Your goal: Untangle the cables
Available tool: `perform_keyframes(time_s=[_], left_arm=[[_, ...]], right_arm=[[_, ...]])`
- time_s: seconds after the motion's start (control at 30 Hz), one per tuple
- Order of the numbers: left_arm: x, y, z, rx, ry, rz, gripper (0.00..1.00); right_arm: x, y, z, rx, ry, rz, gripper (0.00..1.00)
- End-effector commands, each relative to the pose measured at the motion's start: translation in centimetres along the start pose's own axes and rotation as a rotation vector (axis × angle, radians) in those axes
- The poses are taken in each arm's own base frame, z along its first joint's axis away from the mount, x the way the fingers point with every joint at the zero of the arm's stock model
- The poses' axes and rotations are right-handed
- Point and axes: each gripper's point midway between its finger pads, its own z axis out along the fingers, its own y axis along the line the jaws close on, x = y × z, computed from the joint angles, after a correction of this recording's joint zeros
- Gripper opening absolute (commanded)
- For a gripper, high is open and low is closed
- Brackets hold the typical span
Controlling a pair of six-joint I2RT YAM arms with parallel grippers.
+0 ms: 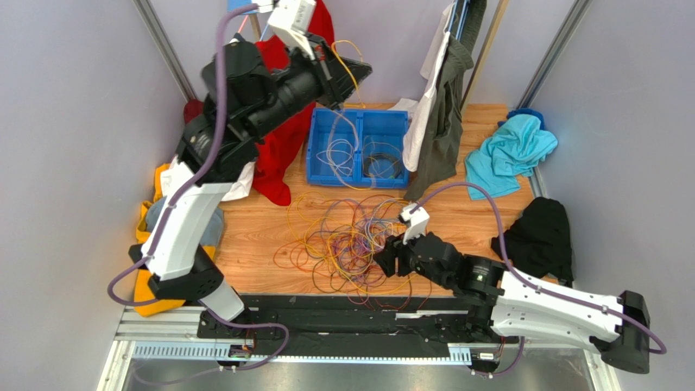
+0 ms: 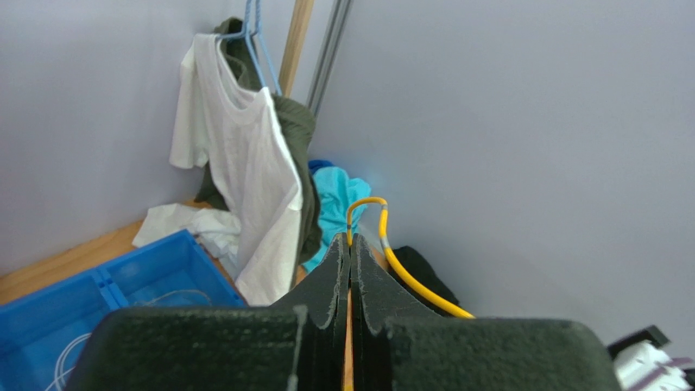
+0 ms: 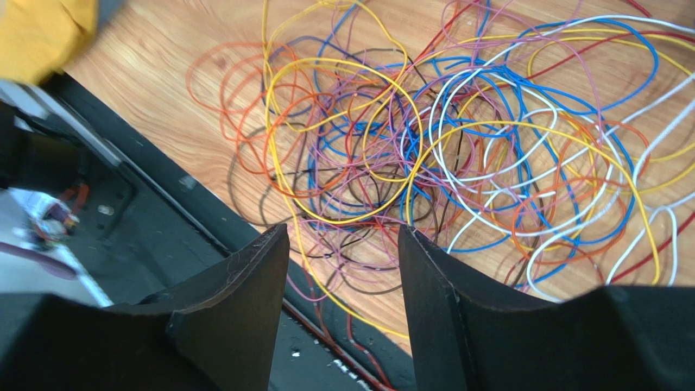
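Note:
The cables (image 1: 351, 240) lie as one tangled heap of thin orange, yellow, purple, red, blue and white loops on the wooden tabletop, filling the right wrist view (image 3: 457, 155). My right gripper (image 1: 385, 261) hovers low at the heap's right edge. Its jaws (image 3: 343, 232) are open, with a yellow and a purple strand passing below the gap, untouched. My left gripper (image 1: 361, 72) is raised high above the blue bin and is shut on a yellow cable (image 2: 408, 277), which arches out past the fingertips (image 2: 351, 244).
A blue two-compartment bin (image 1: 320, 175) at the back holds some pale wires and a black coil (image 1: 382, 165). Around the table are a red cloth (image 1: 285, 155), hanging shirts (image 1: 436, 106), a teal cloth (image 1: 510, 151), a black cloth (image 1: 542, 232) and a yellow cloth (image 1: 151, 212). A black rail (image 1: 343, 314) borders the near edge.

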Motion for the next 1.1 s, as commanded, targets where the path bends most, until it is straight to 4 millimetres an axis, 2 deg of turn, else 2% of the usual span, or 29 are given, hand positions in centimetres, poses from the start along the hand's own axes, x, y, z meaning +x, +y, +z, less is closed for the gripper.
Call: perform_keyframes(time_s=[0.0,0.03,0.1,0.13,0.23,0.3,0.33,0.4,0.43,0.47,0.7,0.93,1.0,1.07], left_arm=[[3.9,4.4,3.2,-0.129,0.1,0.077,0.0],[6.1,6.0,4.4,-0.168,0.159,0.084,0.0],[7.9,8.7,5.3,-0.22,0.208,0.071,0.0],[9.2,9.6,5.8,-0.226,0.247,0.038,0.0],[13.2,13.8,8.1,-0.273,0.333,-0.023,0.0],[14.0,15.7,8.9,-0.288,0.344,-0.045,0.0],[15.4,16.8,9.8,-0.296,0.37,-0.059,0.0],[15.2,18.1,10.4,-0.301,0.357,-0.077,0.0],[16.3,18.7,11.2,-0.297,0.374,-0.093,0.0],[15.9,19.2,11.5,-0.295,0.36,-0.099,0.0],[17.3,20.0,14.3,-0.225,0.331,-0.156,0.0],[16.1,19.6,15.7,-0.174,0.259,-0.165,0.0],[16.4,19.6,16.2,-0.165,0.256,-0.18,0.0],[17.9,19.9,17.2,-0.138,0.27,-0.203,0.0]], right_arm=[[-1.2,-1.1,-2.5,0.021,-0.088,0.152,0.55],[-1.0,-2.0,-3.4,0.049,-0.09,0.164,0.56],[-1.3,-2.5,-4.4,0.067,-0.099,0.195,0.56],[-1.1,-3.4,-5.2,0.092,-0.1,0.198,0.56],[-2.0,-3.8,-6.7,0.096,-0.13,0.222,0.56],[-2.7,-4.0,-7.6,0.095,-0.148,0.227,0.56],[-3.1,-4.1,-8.0,0.093,-0.166,0.234,0.56],[-3.7,-4.3,-8.8,0.094,-0.186,0.231,0.56],[-4.0,-4.3,-9.1,0.093,-0.197,0.228,0.56],[-4.4,-4.4,-9.3,0.093,-0.206,0.228,0.56],[-5.8,-5.0,-10.8,0.119,-0.239,0.183,0.56],[-6.2,-5.6,-11.5,0.131,-0.265,0.177,0.57],[-6.3,-5.6,-11.7,0.128,-0.269,0.179,0.57],[-6.3,-5.7,-11.7,0.13,-0.271,0.179,0.57]])
